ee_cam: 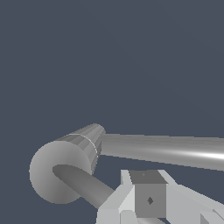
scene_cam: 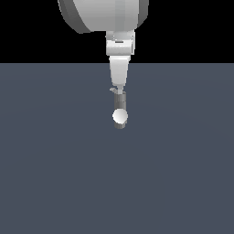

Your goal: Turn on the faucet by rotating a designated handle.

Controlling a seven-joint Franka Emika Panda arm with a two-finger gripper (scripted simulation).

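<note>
Exterior view — gripper (scene_cam: 118,89) atop faucet (scene_cam: 119,112), handle (scene_cam: 113,90)

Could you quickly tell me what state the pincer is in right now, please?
Pincer: cannot be told whether open or closed; its tip sits at the top of the faucet by the handle.

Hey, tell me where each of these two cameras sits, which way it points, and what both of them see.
Exterior view: off the arm, facing the faucet on the grey floor; the white arm hangs from above, gripper at the faucet's top.
Wrist view: on the wrist, looking past a finger at the faucet close up and the handle.
Both show the faucet and gripper.
</note>
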